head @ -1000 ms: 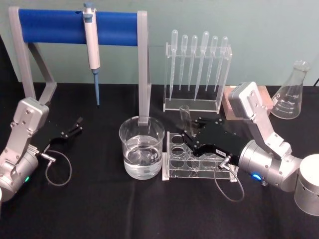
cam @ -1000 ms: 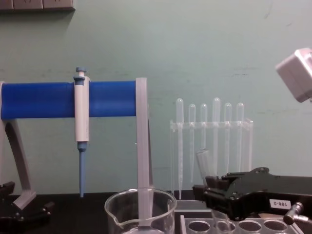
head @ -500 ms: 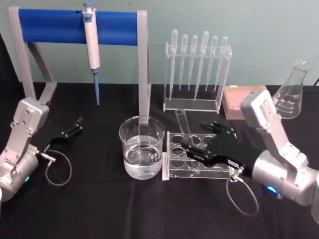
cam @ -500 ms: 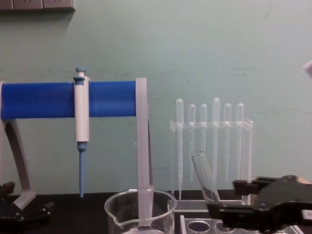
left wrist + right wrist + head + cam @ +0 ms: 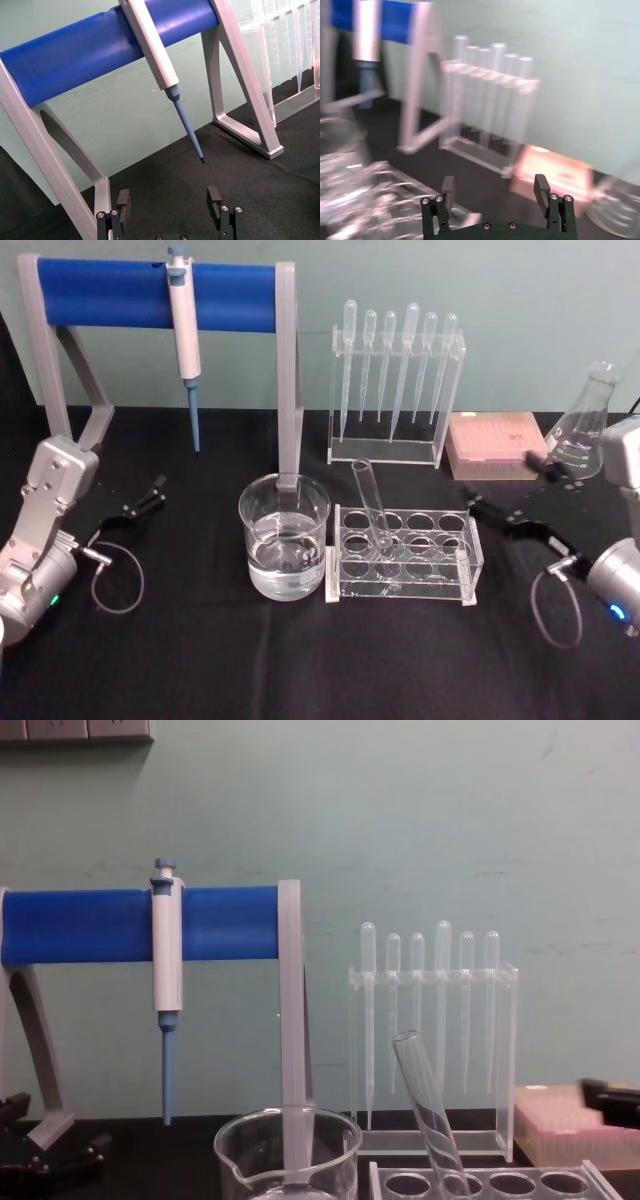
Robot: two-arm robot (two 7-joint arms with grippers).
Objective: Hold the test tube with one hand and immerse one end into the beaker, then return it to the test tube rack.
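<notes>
Black table (image 5: 200, 660): tube (image 5: 370, 505) leans in rack (image 5: 405, 550), left of the empty, wide-open right pincer (image 5: 505, 490); left pincer (image 5: 150, 495) parked, open.

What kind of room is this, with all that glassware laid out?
Most likely a laboratory bench set up for a robot. A test tube leans in a clear rack beside a beaker of clear liquid, a pipettor hangs from a blue stand, and pipettes fill another rack.

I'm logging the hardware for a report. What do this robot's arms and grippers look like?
Both arms are silver-grey, rounded metal links with boxy wrist housings. The left gripper and right gripper are black with slim two-finger jaws. A thin grey cable loops from each wrist, and a small light glows on each arm.
</notes>
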